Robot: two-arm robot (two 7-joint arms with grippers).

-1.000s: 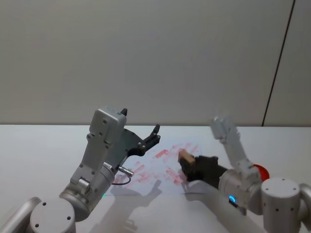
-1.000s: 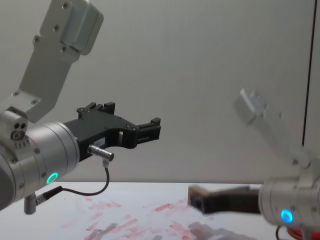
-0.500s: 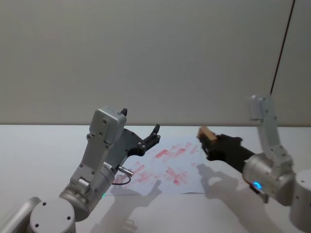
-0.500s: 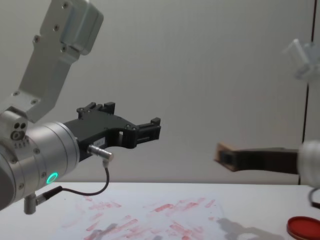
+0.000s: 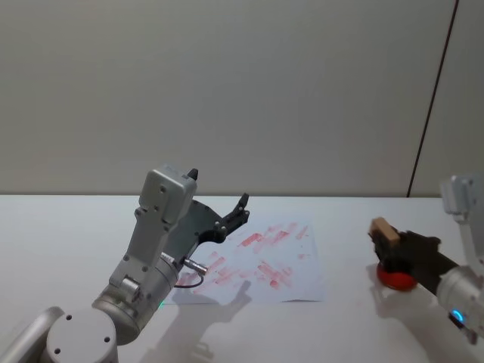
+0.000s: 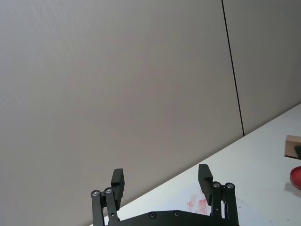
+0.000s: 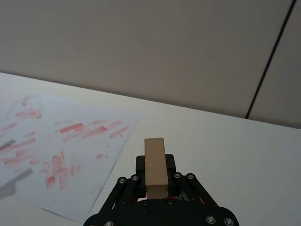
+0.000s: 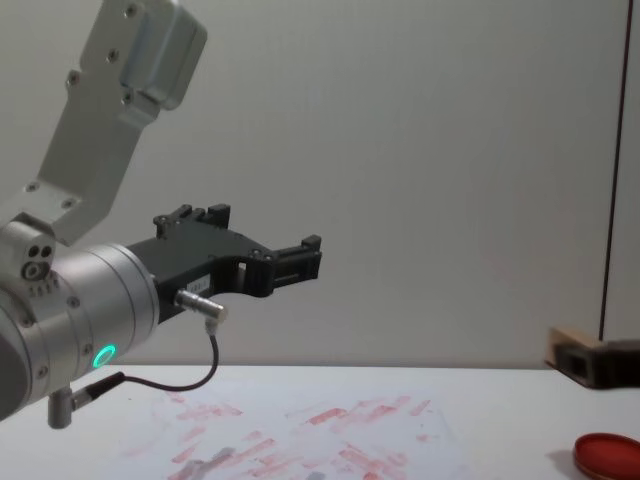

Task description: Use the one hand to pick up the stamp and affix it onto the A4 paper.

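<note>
Currently I have the right gripper [image 5: 391, 246] out at the right side of the white table [image 5: 60, 227], its fingers pinched on the stamp [image 5: 382, 229]. The light tan block sticks out past the fingertips, and the right wrist view shows it gripped on both sides. In the chest view the stamp hangs in the air above the round red ink pad [image 8: 608, 452], clear of it. In the head view the gripper sits over that pad. The A4 paper [image 5: 265, 261] lies flat mid-table, smeared with red rectangular prints, well apart from the stamp and to its left. My left gripper [image 6: 161, 179] is raised above the paper's left part with its fingers spread wide, pointing toward the grey wall [image 5: 242, 91].
</note>
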